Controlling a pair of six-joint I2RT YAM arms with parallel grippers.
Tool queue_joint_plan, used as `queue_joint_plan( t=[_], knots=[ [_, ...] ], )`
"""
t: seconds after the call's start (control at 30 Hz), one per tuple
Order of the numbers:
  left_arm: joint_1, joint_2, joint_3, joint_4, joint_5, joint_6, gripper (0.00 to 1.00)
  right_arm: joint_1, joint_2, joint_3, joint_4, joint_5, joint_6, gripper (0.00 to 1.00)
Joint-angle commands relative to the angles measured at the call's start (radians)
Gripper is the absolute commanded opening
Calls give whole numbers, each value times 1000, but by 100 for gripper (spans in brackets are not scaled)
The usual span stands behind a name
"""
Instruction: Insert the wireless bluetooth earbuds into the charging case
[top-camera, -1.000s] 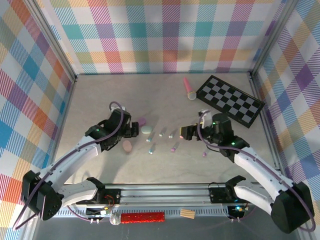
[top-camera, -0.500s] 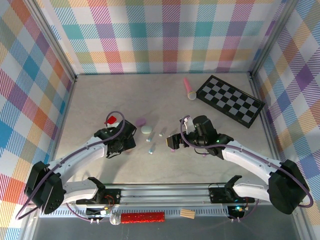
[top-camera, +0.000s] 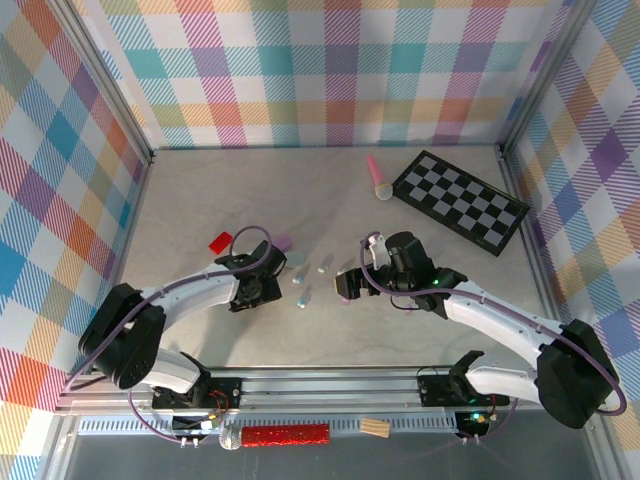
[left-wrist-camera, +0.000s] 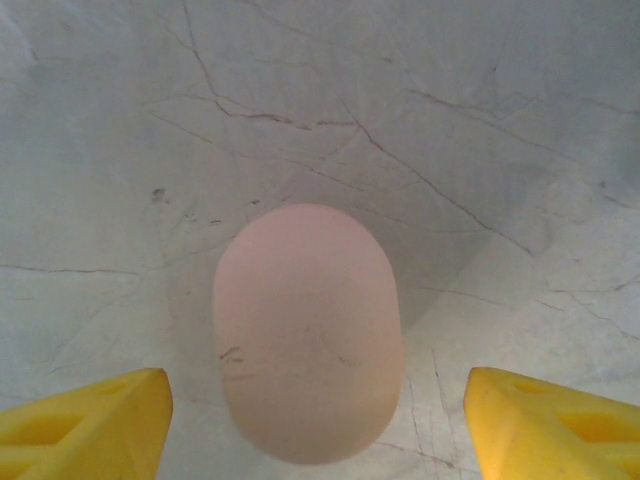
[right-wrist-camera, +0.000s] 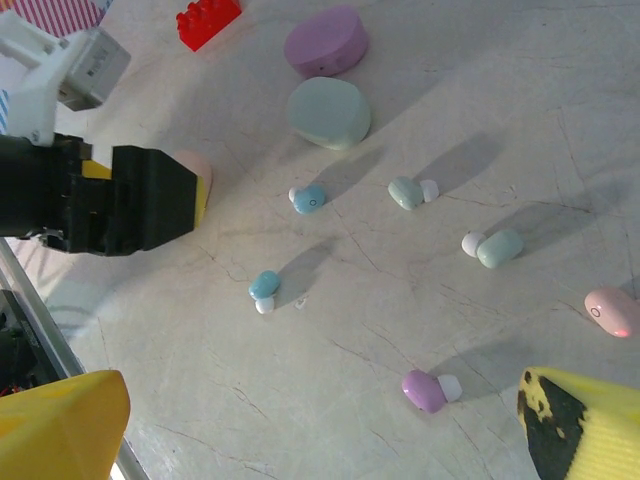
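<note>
Left gripper (left-wrist-camera: 318, 420) straddling pink charging case (left-wrist-camera: 305, 330), nothing held

Its jaws stand apart, one on either flank of the case and clear of both, evidently lined up to seize it. Right gripper (right-wrist-camera: 320, 425) hangs wide open over the scattered earbuds (right-wrist-camera: 308, 198); the purple earbud (right-wrist-camera: 425, 390) lies nearest, just ahead between its fingers

- The tabletop (left-wrist-camera: 450, 120) is pale grey with dark veins.
- Pink case (left-wrist-camera: 307, 335), purple case (right-wrist-camera: 323, 40), mint case (right-wrist-camera: 329, 112).
- Blue earbud (right-wrist-camera: 309, 198), mint earbud (right-wrist-camera: 498, 248), pink earbud (right-wrist-camera: 611, 312), purple earbud (right-wrist-camera: 424, 390).
- Red brick (right-wrist-camera: 208, 19).
- The board (top-camera: 461, 201) has black-and-white checks.
- Pastel plaid walls (top-camera: 330, 70).
</note>
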Motion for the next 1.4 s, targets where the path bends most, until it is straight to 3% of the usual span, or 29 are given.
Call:
queue_joint_plan(
  t=[0.0,0.2,0.67,0.97,1.17,1.37],
  knots=[
    [8,39,-19,38,17,12,72,8,-3,18,-10,11,9,99],
    [8,79,-34,66,11,21,64,8,0,2,-3,21,20,99],
    [25,112,-20,103,12,42,56,9,16,-10,12,16,36,99],
    [26,92,-4,70,-13,52,42,9,45,-18,36,12,41,99],
    [28,94,5,52,-30,52,61,9,84,-3,55,-4,35,99],
    [56,59,4,57,-21,53,63,11,84,-6,50,-7,43,99]
  ],
)
